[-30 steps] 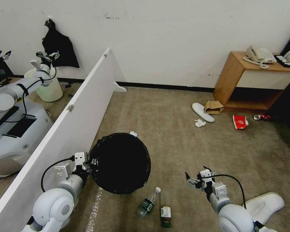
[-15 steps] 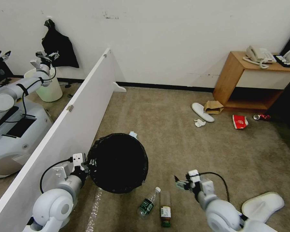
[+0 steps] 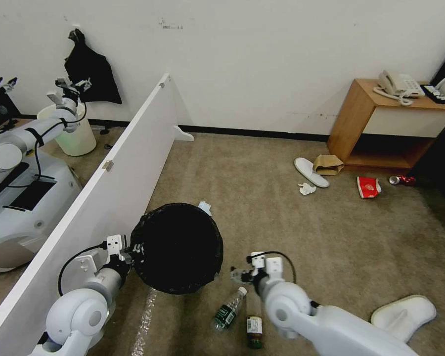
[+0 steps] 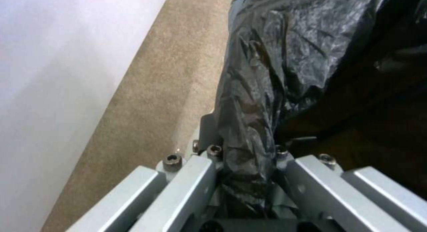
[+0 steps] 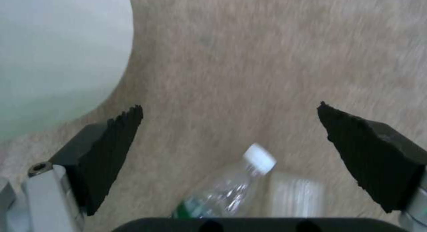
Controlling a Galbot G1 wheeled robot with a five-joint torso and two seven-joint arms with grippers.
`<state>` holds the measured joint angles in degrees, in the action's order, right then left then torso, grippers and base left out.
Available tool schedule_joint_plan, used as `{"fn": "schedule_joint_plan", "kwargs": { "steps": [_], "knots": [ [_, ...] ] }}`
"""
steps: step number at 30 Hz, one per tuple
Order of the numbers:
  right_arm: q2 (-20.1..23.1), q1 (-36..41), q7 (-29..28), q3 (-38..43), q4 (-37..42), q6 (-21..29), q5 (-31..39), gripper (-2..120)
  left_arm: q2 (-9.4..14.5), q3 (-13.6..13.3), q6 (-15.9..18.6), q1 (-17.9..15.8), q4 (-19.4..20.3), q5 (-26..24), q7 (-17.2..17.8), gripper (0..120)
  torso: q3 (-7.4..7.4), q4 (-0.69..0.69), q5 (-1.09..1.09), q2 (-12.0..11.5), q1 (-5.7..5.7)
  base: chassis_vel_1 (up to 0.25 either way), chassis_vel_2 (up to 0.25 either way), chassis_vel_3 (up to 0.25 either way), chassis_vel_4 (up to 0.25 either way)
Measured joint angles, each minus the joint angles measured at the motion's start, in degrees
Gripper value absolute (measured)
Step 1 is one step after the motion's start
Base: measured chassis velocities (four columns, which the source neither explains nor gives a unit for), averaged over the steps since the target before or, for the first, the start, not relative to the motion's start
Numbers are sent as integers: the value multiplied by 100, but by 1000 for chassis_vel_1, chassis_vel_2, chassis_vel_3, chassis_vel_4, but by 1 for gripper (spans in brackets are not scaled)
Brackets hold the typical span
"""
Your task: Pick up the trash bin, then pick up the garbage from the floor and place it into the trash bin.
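Meanwhile left gripper clamps trash bin (beside partition); right gripper gapes over bottle.

The trash bin wears a crinkled black plastic liner with a faint sheen on its creases. The left gripper is brushed grey metal with dark screw heads; the right gripper carries matt black ribbed rubber pads. The bottle is clear glossy plastic with a smooth white cap. The carpet is beige and rough-piled. The partition board looks smooth, matt white.
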<state>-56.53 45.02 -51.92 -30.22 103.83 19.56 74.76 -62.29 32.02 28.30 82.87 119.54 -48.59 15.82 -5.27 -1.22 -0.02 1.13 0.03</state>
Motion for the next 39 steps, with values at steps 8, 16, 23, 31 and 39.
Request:
{"fn": "schedule_joint_plan", "kwargs": {
  "steps": [8, 16, 23, 31, 39],
  "knots": [
    [-285, -97, -949, 162, -37, 256, 1085, 100, 31, -17, -17, 0, -56, -107, 34, 2, 0, -2, 0, 0, 0, 0, 0, 0, 0],
    [-328, -94, -1449, 219, 63, 529, 1816, 100, 29, 2, -17, 15, -86, -121, 42, 2, 0, 0, 2, 1, 0, 0, 0, 0, 0],
    [-137, 40, -1678, 375, 304, 741, 2207, 100, 21, 55, -64, 30, -183, -117, 20, 2, 1, -1, 2, 0, 0, 0, 0, 0, 0],
    [186, 178, -1847, 596, 663, 936, 2576, 100, -16, 96, -114, 21, -316, -83, -27, 2, 0, 0, 2, 0, 0, 0, 0, 0, 0],
    [359, 429, -1978, 844, 900, 1177, 2879, 100, -27, 105, -140, 24, -361, -56, -51, 2, 1, -1, 2, 0, 0, 0, 0, 0, 0]
  ]
}}
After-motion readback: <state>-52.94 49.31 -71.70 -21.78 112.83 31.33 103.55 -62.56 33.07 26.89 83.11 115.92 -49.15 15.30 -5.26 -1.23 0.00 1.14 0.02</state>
